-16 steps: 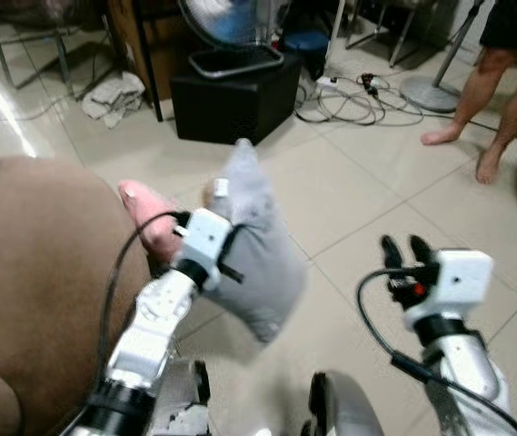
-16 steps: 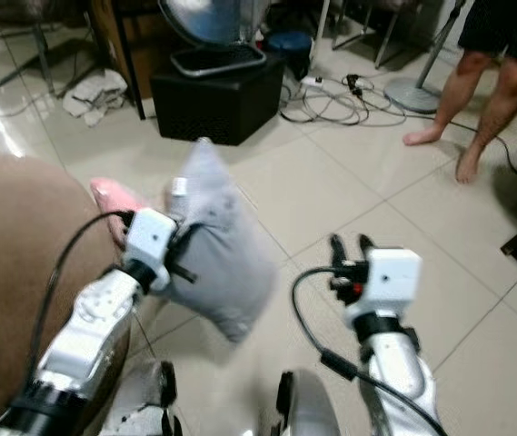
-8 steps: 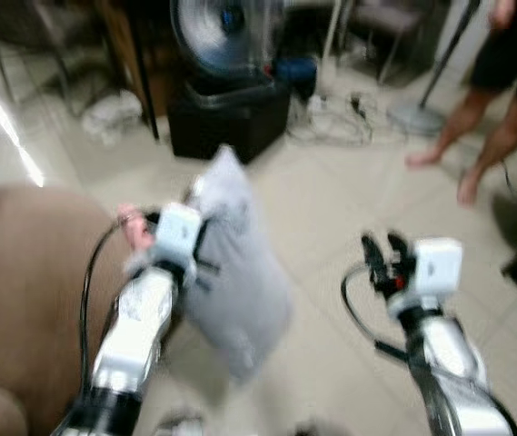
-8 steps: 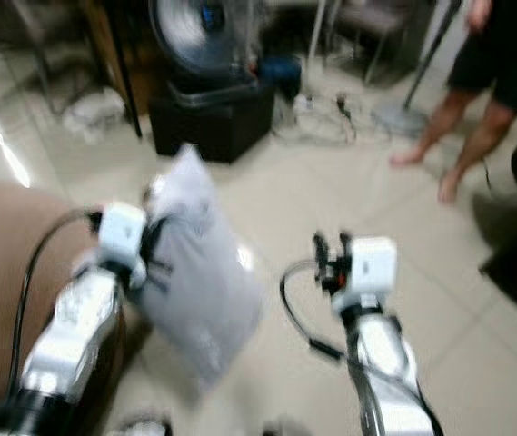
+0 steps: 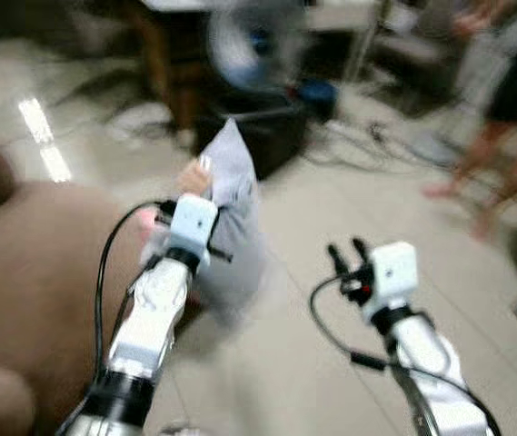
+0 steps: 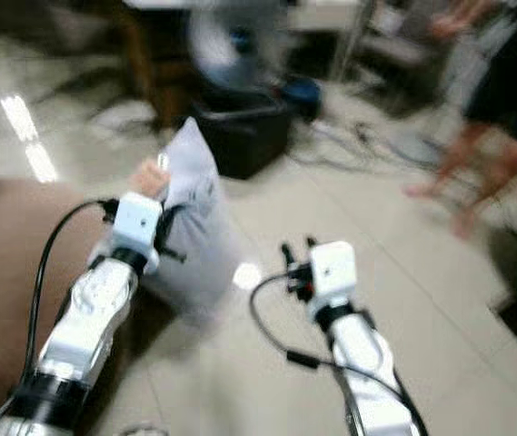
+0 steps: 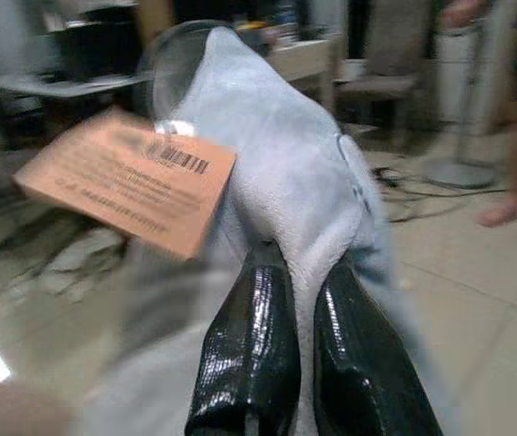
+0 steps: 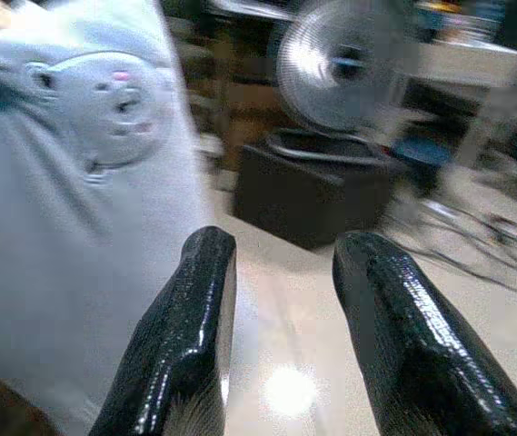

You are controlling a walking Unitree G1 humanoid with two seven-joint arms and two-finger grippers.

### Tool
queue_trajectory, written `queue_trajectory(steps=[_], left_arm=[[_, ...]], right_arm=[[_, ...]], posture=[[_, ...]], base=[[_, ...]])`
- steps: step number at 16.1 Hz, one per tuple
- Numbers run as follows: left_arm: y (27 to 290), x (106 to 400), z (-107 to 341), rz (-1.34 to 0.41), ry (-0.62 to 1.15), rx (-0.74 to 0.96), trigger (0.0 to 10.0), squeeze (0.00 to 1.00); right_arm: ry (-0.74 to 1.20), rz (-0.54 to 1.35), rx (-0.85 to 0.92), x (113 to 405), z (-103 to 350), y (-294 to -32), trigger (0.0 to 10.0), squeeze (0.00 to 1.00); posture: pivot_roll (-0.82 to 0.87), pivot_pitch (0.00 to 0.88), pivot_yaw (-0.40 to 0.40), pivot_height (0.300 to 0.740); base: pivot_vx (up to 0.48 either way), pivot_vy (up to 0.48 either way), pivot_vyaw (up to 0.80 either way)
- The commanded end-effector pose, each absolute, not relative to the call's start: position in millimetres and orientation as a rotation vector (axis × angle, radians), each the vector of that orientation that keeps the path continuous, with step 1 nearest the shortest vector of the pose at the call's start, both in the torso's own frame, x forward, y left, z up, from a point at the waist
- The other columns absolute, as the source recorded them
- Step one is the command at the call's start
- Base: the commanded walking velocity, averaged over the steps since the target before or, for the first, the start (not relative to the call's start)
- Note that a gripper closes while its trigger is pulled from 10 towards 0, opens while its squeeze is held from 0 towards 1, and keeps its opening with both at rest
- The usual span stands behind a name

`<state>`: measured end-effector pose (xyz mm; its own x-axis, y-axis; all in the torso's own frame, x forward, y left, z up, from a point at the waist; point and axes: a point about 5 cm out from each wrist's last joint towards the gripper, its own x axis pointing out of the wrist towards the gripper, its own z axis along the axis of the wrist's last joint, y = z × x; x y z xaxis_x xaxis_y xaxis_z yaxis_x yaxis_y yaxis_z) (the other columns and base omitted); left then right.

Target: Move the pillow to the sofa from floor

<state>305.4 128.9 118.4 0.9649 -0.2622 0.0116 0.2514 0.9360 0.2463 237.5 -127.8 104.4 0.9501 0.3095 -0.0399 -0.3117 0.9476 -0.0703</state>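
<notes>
Gripping the grey pillow (image 5: 233, 218) beside the sofa (image 5: 31, 272), left claw (image 7: 290, 300) faces a fan (image 8: 340, 64); right claw (image 8: 281, 272) gapes.

Left arm reaches forward, left gripper (image 7: 290, 272) pinched tight on the pillow (image 5: 231, 227). Right gripper (image 8: 281, 272) is raised, fingers apart, holding nothing.

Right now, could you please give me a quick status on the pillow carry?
Left gripper shut on grey pillow, held off the floor beside brown sofa. Right gripper open, empty. Person standing beyond, not in the way.
</notes>
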Motion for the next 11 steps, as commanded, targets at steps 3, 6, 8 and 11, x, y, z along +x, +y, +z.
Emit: queue_trajectory(steps=[3,6,8,11], left_arm=[[122.8,309.8,131.3,-0.268,-0.106,0.245,10.0,0.00],[125.4,310.2,132.8,-0.266,-0.110,0.259,10.0,0.00],[129.3,308.6,131.6,-0.256,-0.103,0.264,10.0,0.00],[132.7,301.5,124.2,-0.262,-0.073,0.251,10.0,0.00]], right_arm=[[0.024,0.338,-0.101,234.7,104.8,-129.2,10.0,0.00],[0.037,0.406,-0.101,230.3,100.6,-122.2,10.0,0.00],[0.046,0.433,-0.106,228.5,97.5,-118.3,10.0,0.00],[0.051,0.442,-0.099,229.8,95.9,-117.5,10.0,0.00]], posture=[[0.00,0.001,-0.079,0.740],[0.01,0.001,-0.082,0.740],[0.01,0.000,-0.087,0.740],[0.03,0.004,-0.101,0.740]], base=[[0.376,0.000,0.80],[0.382,0.000,0.80],[0.384,0.000,0.80],[0.232,0.000,0.80]])
